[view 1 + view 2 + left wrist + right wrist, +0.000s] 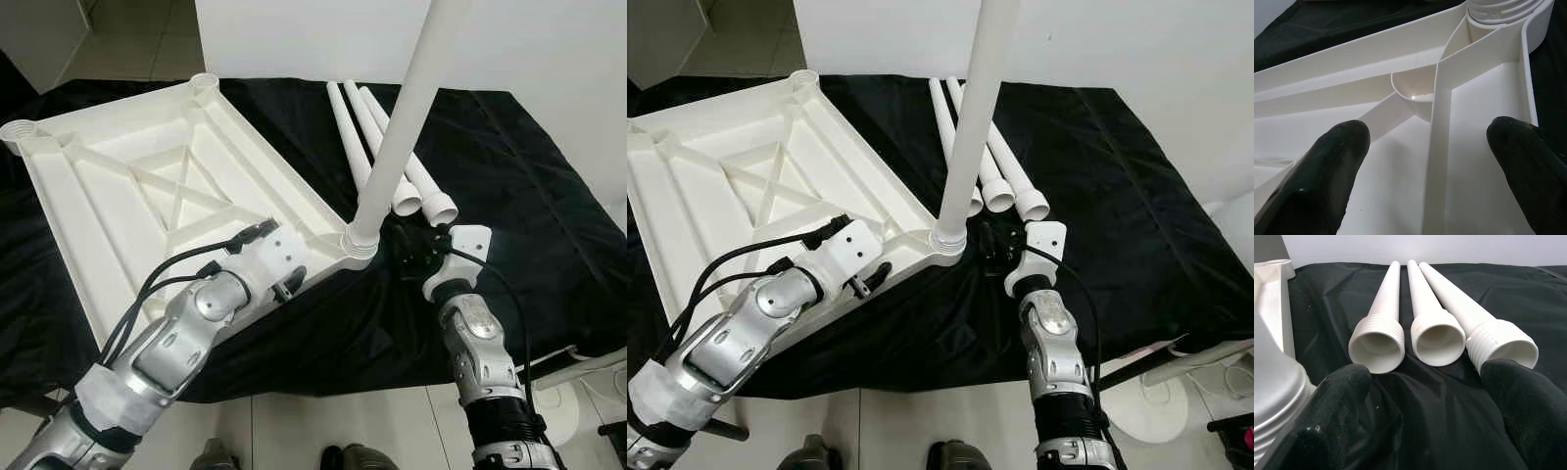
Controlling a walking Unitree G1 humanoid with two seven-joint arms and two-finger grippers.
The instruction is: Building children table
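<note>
Tabletop (pixel 147 186) lies underside up on the black-draped surface (pixel 529 196), ribs showing, and you've got one leg (pixel 402 127) standing upright in the near corner socket (pixel 359 242), long axis running straight up out of frame. Your left tool (pixel 1425 147) sits over the ribbed underside just beside that corner, fingers (pixel 1327 166) spread apart and gripping nothing. Your right tool (pixel 1425 396) hovers low over the cloth, also apart and empty, aimed at the three loose legs (pixel 1434 333) lying side by side, threaded open ends toward you and narrow tips pointing away. Looks like one leg is in and the second is up next: you'd want to reach forward, close on the nearest threaded end, then carry it to a free socket (pixel 204 84).
</note>
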